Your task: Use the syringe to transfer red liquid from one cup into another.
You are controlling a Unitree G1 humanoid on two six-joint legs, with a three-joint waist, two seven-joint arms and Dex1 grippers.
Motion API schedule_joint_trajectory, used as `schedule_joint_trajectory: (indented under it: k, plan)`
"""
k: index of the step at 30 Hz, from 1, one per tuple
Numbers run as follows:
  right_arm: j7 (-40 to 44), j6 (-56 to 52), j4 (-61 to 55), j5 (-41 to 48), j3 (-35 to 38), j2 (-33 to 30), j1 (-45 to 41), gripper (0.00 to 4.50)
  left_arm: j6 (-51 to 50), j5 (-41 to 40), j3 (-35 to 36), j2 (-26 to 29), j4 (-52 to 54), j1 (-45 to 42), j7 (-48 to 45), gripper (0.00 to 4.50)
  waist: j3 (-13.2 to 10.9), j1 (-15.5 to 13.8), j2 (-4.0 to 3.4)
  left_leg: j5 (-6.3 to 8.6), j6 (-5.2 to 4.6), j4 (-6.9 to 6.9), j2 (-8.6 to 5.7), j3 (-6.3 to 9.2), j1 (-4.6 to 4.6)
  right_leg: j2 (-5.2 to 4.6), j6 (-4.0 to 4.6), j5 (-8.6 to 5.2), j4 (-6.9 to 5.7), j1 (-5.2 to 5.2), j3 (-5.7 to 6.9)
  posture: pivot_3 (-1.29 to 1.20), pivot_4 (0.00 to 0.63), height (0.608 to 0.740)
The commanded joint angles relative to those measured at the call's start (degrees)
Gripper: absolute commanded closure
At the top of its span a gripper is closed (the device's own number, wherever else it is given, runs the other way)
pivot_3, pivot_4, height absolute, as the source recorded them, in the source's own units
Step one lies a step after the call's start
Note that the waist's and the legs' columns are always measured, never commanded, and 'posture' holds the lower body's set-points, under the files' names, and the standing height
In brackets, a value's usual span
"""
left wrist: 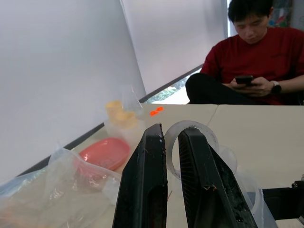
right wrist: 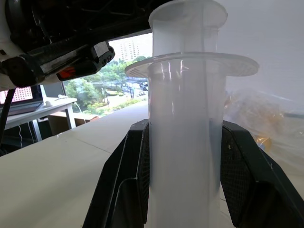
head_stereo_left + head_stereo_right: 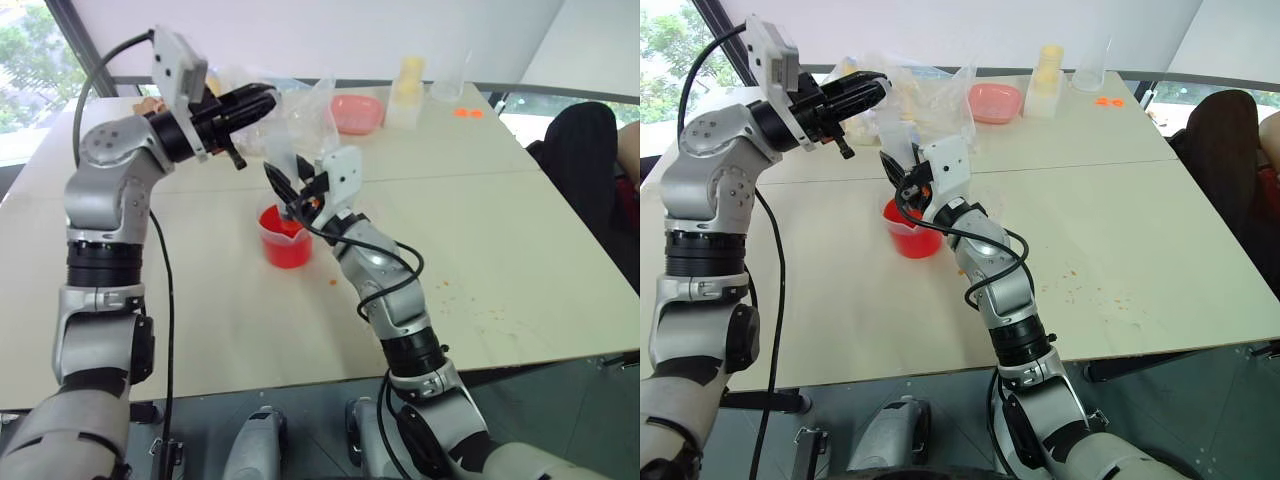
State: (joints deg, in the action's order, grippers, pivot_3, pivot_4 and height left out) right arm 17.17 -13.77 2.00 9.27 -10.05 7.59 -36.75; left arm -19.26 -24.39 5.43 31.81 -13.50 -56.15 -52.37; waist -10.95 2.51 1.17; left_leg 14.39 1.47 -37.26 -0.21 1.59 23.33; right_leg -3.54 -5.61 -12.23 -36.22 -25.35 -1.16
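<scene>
The syringe [image 3: 283,150] stands upright over the beaker [image 3: 285,240], which is filled with red liquid [image 3: 910,240] and sits mid-table. My right gripper [image 3: 288,185] is shut on the clear barrel [image 2: 183,142], one finger on each side. From above left, my left gripper [image 3: 265,100] is nearly shut beside the plunger's round top disc [image 1: 209,137]. The syringe's tip is hidden behind the right gripper. A clear cup with a plain rim [image 3: 448,85] stands at the table's far edge.
A crumpled plastic bag [image 3: 300,95], a pink bowl [image 3: 355,112] and a yellow stack [image 3: 408,85] lie at the back of the table. Orange drops [image 3: 330,282] dot the tabletop. A person in a red shirt [image 1: 256,52] sits at the right side.
</scene>
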Motion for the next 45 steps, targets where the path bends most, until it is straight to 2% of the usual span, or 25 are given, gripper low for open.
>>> schedule_joint_trajectory:
  k: [1, 8, 12, 16, 23, 26, 28, 31, 36, 45]
  plan:
    - [3.4, -0.8, 1.1, 0.6, -5.6, 2.9, 0.6, 3.10, 2.0, -1.3, 4.7, 0.0, 0.6, -5.7, 4.5, 4.16, 0.0, 0.0, 0.00, 0.00, 0.00, 0.00, 0.00, 0.00, 0.00, 0.00, 0.00, 0.00, 0.00, 0.00, 0.00, 0.00, 0.150, 0.740]
    - [3.7, -0.3, 1.4, 0.7, -5.7, 2.9, 0.7, 3.10, 1.8, -1.0, 3.8, 0.7, 0.3, -4.9, 2.7, 4.16, 0.0, 0.0, 0.00, 0.00, 0.00, 0.00, 0.00, 0.00, 0.00, 0.00, 0.00, 0.00, 0.00, 0.00, 0.00, 0.00, 0.150, 0.740]
    - [3.2, 0.0, 1.3, 1.0, -4.1, 2.4, -1.2, 3.10, -0.5, -1.5, 2.1, 2.8, 3.6, -0.3, -1.4, 2.91, 0.0, 0.2, 0.00, 0.00, 0.00, 0.01, 0.00, 0.00, -0.01, 0.01, 0.00, 0.00, -0.01, -0.01, -0.01, 0.00, 0.150, 0.740]
    - [2.1, -2.8, -2.8, 2.6, 0.1, 0.8, -6.2, 3.10, -7.4, -5.3, 4.1, 4.6, 8.4, 3.0, -1.1, 1.13, 0.0, 0.1, -0.01, 0.00, 0.00, 0.02, 0.02, 0.01, 0.00, 0.02, 0.00, 0.00, -0.02, -0.03, -0.02, 0.00, 0.150, 0.740]
    - [-0.8, -12.0, -12.8, 7.3, 4.8, -0.3, -10.8, 3.10, -25.3, -18.3, 11.6, 11.5, 16.7, 11.4, -1.7, 1.13, 0.0, 0.1, -0.01, 0.00, 0.01, 0.03, 0.02, 0.17, -0.02, -0.04, 0.00, 0.00, -0.02, -0.01, -0.04, 0.00, 0.150, 0.740]
    - [-1.4, -13.4, -14.9, 7.6, 4.2, -0.1, -9.6, 3.10, -29.4, -22.3, 14.7, 17.4, 23.1, 23.7, -7.4, 1.13, 0.0, 0.6, -0.03, 0.00, 0.00, 0.08, 0.05, 0.15, -0.08, -0.02, 0.00, -0.01, -0.02, -0.01, -0.09, 0.00, 0.150, 0.740]
    - [-1.7, -13.9, -15.4, 7.8, 4.2, -0.1, -9.0, 3.10, -29.2, -22.6, 15.9, 18.7, 24.9, 28.1, -7.4, 1.13, 0.0, 0.8, -0.03, 0.00, 0.01, 0.11, 0.07, 0.15, -0.08, 0.00, 0.02, -0.01, -0.02, -0.03, -0.08, 0.00, 0.150, 0.740]
    - [-2.0, -13.4, -14.7, 7.8, 4.2, 0.1, -8.3, 3.10, -28.3, -22.2, 18.6, 18.2, 25.3, 31.2, -3.2, 1.13, 0.0, 0.2, -0.02, -0.01, 0.01, 0.08, 0.08, 0.16, -0.06, -0.01, 0.03, -0.01, -0.02, -0.01, -0.01, 0.00, 0.150, 0.740]
    - [-2.2, -13.4, -13.4, 9.0, 7.0, -1.0, -9.2, 3.10, -27.5, -22.8, 19.9, 16.0, 26.6, 31.0, 1.5, 1.13, 0.0, -0.3, -0.01, -0.01, 0.03, 0.03, 0.04, 0.15, -0.06, -0.07, 0.03, 0.00, 0.00, 0.04, -0.01, 0.00, 0.150, 0.740]
    - [-3.0, -18.8, -19.6, 11.6, 14.0, -11.8, -8.0, 3.10, -25.6, -22.3, 14.7, 13.3, 25.4, 25.6, 2.2, 1.13, 0.0, -0.3, -0.01, -0.02, 0.03, 0.05, 0.01, 0.06, -0.03, -0.05, 0.03, 0.00, 0.02, 0.05, 0.02, 0.00, 0.150, 0.740]
